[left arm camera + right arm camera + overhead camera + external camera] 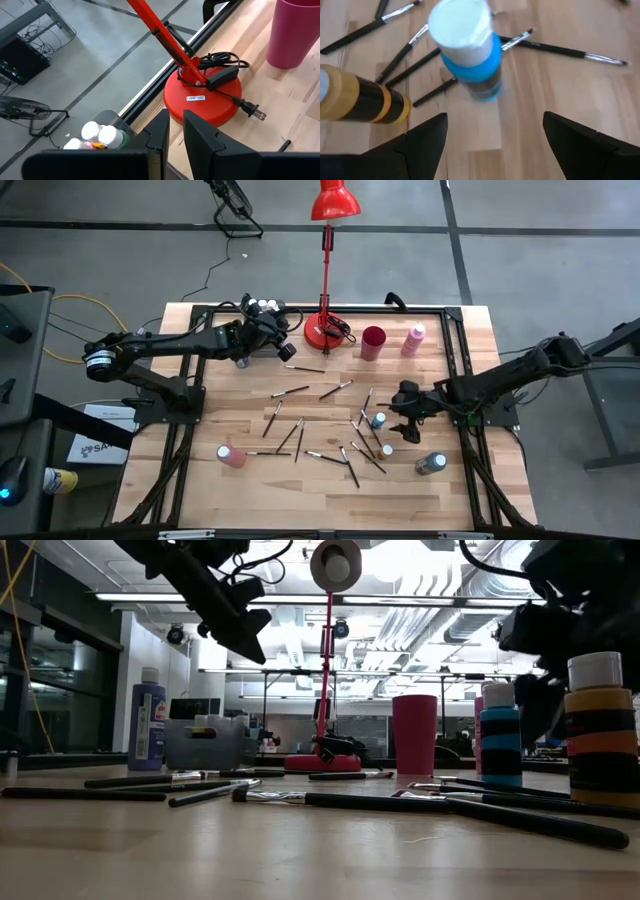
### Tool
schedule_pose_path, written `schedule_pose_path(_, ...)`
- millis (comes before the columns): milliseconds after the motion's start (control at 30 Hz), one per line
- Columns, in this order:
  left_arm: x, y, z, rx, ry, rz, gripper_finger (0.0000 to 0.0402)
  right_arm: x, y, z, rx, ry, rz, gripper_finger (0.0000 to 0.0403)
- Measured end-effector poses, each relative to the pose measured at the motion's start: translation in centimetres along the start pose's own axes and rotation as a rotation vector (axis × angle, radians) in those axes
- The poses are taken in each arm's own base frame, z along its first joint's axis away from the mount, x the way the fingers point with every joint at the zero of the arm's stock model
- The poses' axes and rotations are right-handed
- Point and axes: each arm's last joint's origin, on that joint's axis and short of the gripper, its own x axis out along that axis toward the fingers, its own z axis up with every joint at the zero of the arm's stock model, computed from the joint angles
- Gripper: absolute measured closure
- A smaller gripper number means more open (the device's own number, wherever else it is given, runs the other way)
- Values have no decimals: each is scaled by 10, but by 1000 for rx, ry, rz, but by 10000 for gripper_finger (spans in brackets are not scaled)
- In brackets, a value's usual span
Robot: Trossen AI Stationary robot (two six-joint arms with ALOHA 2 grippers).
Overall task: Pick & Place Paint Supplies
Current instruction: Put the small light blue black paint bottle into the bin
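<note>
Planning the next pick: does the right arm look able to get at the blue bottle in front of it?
Probably yes. The right tool is open, the upright blue bottle stands just ahead of its fingers, and flat paintbrushes and an upright yellow bottle are around it.

white-capped paint bottles (378, 421) upright among dark-handled paintbrushes (291, 391) scattered flat across the tabletop

Red lamp (325, 330) base; beside it a dark red cup (372, 342), then a pink bottle (413, 339). Farther off, a blue-banded, white-capped bottle (470, 50) among dark-handled paintbrushes (337, 390).
</note>
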Motion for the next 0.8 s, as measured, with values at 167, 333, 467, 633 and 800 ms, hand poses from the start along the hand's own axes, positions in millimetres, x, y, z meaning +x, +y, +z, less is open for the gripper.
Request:
schedule_pose_path(167,0,0,0,0,0,0,351,15,4,-6,-17,-56,7,82)
schedule_pose_path(333,0,0,0,0,0,0,351,28,4,-7,-19,-81,-41,82)
schedule_pose_path(467,0,0,0,0,0,0,351,40,4,-9,-25,-67,-41,82)
schedule_pose_path(633,0,0,0,6,4,0,351,49,5,-10,19,-64,-46,99)
schedule_pose_path(800,0,0,-1,7,7,0,351,50,6,-7,30,-95,-27,155)
